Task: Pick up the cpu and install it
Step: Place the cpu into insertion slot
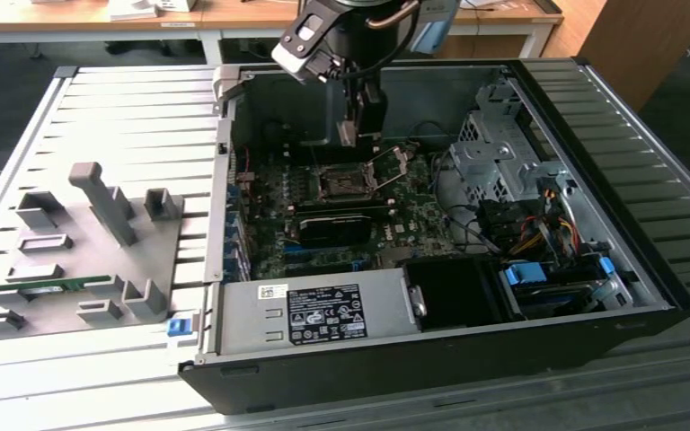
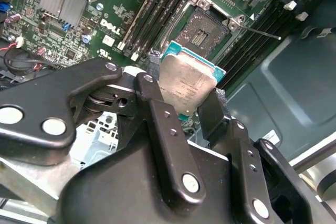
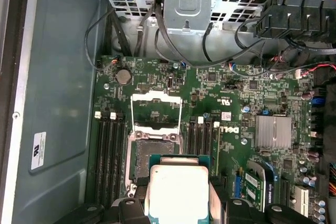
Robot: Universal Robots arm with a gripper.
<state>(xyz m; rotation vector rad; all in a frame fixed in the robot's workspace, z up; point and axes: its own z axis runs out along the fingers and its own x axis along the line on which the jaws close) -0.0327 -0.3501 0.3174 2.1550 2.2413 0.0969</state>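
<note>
cpu (image 2: 190, 80) clamped between gripper (image 2: 185, 92) fingers, not seated.
Empty socket (image 2: 206, 29) is seen open on the motherboard (image 3: 236, 93); in the exterior view the gripper is held at the socket's 12 o'clock, inside the case (image 1: 632, 171).

The cpu (image 3: 178, 192) has a shiny, smooth silver metal top with a thin green rim. The tool (image 2: 185, 85) looks black, smooth and slightly glossy. The table (image 1: 105, 117) is pale grey ribbed metal. The computer case (image 1: 441, 368) is dark and matt.
</note>
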